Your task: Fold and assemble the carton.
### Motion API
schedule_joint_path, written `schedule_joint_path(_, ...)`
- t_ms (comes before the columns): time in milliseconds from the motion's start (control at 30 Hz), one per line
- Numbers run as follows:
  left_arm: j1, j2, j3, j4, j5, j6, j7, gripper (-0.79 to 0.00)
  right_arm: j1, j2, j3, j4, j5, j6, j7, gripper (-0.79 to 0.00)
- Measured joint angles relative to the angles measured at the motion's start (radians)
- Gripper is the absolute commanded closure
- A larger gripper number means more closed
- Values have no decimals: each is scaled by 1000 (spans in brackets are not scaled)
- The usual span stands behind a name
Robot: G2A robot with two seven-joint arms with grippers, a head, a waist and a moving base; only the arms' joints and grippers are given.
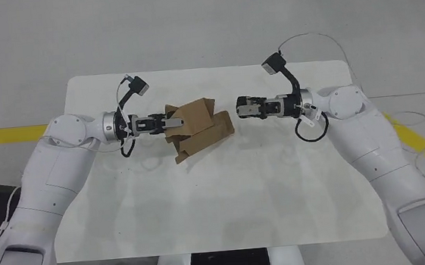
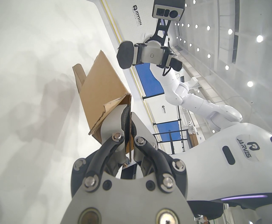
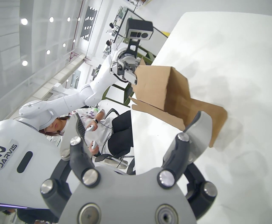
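White worktop (image 1: 227, 207), matte, faint shadows. Past mid: brown carton (image 1: 200, 126), part-folded, flaps askew; can't tell if it touches worktop. L tool (image 1: 175, 123) pinched on its left flap. R tool (image 1: 239, 107) spread wide, just beside carton's right end, contact unclear. Beyond: grey floor (image 1: 187, 21), yellow stripe (image 1: 0, 136). Far off, ceiling spotlights (image 2: 259, 38). Carton's underside hidden

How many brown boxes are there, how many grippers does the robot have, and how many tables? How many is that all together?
Brown cardboard carton: 1
Grippers: 2 (left gripper shut on the carton's edge, right gripper open)
White table: 1
Total: 4
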Motion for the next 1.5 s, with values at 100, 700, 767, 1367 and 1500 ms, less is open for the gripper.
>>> schedule_joint_path(100,13,4,-7,-25,-4,5,-5,0,9,-5,-48,-29,32,8,9,-372)
schedule_joint_path(700,63,23,-41,-104,-46,37,-37,0,100,-14,-206,85,81,-23,-23,-277)
schedule_joint_path(767,67,26,-44,-111,-48,40,-40,0,110,-20,-224,98,90,-28,-27,-271)
schedule_joint_path(1367,73,31,-48,-125,-55,43,-43,0,181,-68,-340,187,130,-38,-38,-231)
schedule_joint_path(1500,73,31,-46,-124,-54,41,-41,0,188,-79,-359,191,150,-33,-33,-222)
